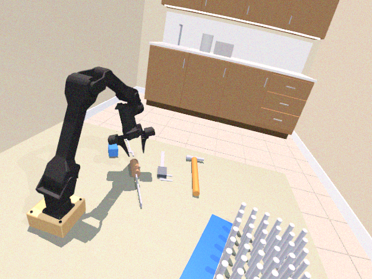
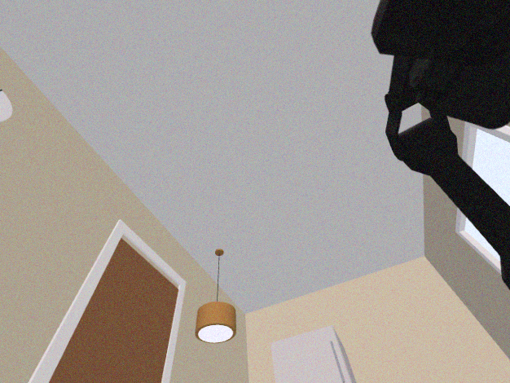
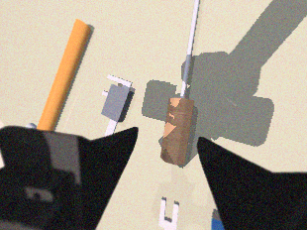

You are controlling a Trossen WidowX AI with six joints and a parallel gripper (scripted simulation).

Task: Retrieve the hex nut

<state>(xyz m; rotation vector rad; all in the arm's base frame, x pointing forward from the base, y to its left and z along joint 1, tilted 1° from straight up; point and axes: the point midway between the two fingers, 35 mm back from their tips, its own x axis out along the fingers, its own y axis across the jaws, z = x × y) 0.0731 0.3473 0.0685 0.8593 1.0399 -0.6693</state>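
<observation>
Nothing is gripped: the claw (image 1: 136, 154) hangs partly spread, at twelve o'clock above the wooden-handled hook tool (image 1: 135, 177). The hammer (image 1: 195, 176) lies untouched. At five o'clock, the blue strip (image 1: 207, 249) lies bare; the nut cannot be seen among the spacers (image 1: 264, 243). Everything is left undone.

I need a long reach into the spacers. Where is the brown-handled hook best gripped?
Grip the brown handle, its thickest part, from straight above with the fingers across its width. It lies flat on the table, and the thin shaft stays free. The tool hangs open above it.
</observation>
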